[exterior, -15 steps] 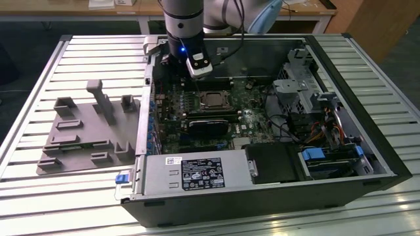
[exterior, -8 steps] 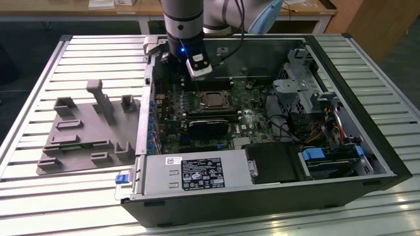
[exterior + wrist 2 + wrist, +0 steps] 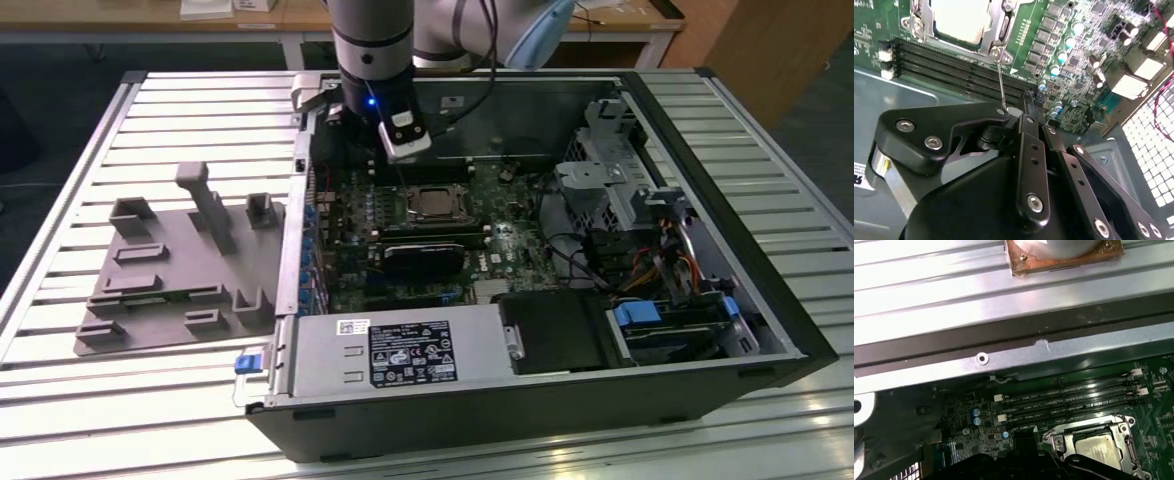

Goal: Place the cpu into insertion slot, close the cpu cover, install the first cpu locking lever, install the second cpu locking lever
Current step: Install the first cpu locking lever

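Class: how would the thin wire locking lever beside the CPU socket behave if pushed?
The locking lever is a long thin wire, so probably springy. Bare metal: likely slippery. Hinged at the CPU socket, it should pivot, not lift.

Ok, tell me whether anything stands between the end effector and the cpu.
Nothing visible blocks it. In the second wrist view the cpu sits in its socket, framed by the cpu cover. A thin locking lever rises from the socket's corner to the end effector, over low memory slots.

Robotics lab, slatted metal bench, opened computer case
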Available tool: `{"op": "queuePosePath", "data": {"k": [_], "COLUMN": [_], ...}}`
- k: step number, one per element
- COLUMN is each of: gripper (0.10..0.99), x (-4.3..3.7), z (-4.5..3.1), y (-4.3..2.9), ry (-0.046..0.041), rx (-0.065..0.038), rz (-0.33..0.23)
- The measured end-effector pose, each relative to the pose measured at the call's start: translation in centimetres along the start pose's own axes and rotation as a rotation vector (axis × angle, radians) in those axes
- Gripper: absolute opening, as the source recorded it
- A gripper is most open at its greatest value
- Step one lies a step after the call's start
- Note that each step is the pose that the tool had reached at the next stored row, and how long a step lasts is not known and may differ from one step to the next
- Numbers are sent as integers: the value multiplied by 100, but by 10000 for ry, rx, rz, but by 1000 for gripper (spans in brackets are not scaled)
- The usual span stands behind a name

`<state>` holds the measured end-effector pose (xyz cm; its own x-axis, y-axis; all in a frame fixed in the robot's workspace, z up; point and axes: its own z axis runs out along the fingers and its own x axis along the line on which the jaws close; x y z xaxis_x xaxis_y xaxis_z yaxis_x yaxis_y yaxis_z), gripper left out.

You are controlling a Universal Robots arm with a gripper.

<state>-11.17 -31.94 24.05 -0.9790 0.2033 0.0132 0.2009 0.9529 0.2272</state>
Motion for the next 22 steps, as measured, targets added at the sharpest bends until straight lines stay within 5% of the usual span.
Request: {"op": "queuePosePath", "data": {"k": [9, 22], "gripper": [102, 102], "x": [-51, -414], "z": [2, 14], "y": [11, 85], "ry": [10, 18], "rx": [-41, -39], "rz": [-8, -6]}}
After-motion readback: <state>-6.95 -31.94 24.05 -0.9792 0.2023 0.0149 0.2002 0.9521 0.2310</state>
